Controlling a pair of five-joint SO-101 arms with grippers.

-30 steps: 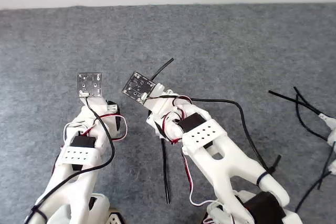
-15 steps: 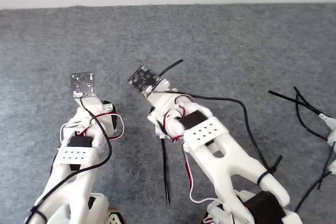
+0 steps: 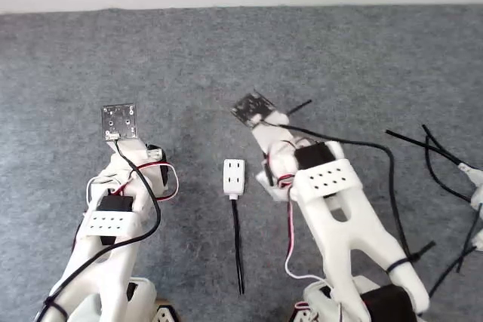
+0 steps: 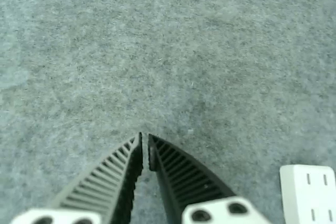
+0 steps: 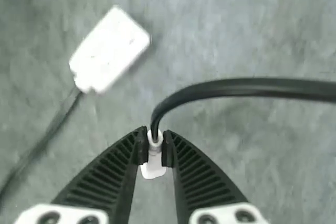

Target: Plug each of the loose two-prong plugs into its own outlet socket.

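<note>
A white outlet block (image 3: pixel 234 175) lies flat on the grey carpet between the two arms, slots facing up; its corner shows in the left wrist view (image 4: pixel 310 192). My right gripper (image 5: pixel 152 139) is shut on a small white two-prong plug (image 5: pixel 152 166), whose black cord (image 5: pixel 247 87) arcs away to one side. The outlet block (image 5: pixel 110 48) lies beyond those fingers, apart from the plug. My left gripper (image 4: pixel 145 141) hovers over bare carpet, shut with nothing in it. More loose plugs (image 3: pixel 475 179) with black cords (image 3: pixel 426 148) lie at the table's right edge.
The outlet's own black cord (image 3: pixel 237 246) runs toward the near edge between the arm bases. Grey carpet (image 3: pixel 339 50) covers the whole table, with open room across the far half. A pale wall borders the far edge.
The right arm swung to the right with the plug in its grip, uncovering the outlet block. The left arm shifted slightly left a second ago and has kept still since.
</note>
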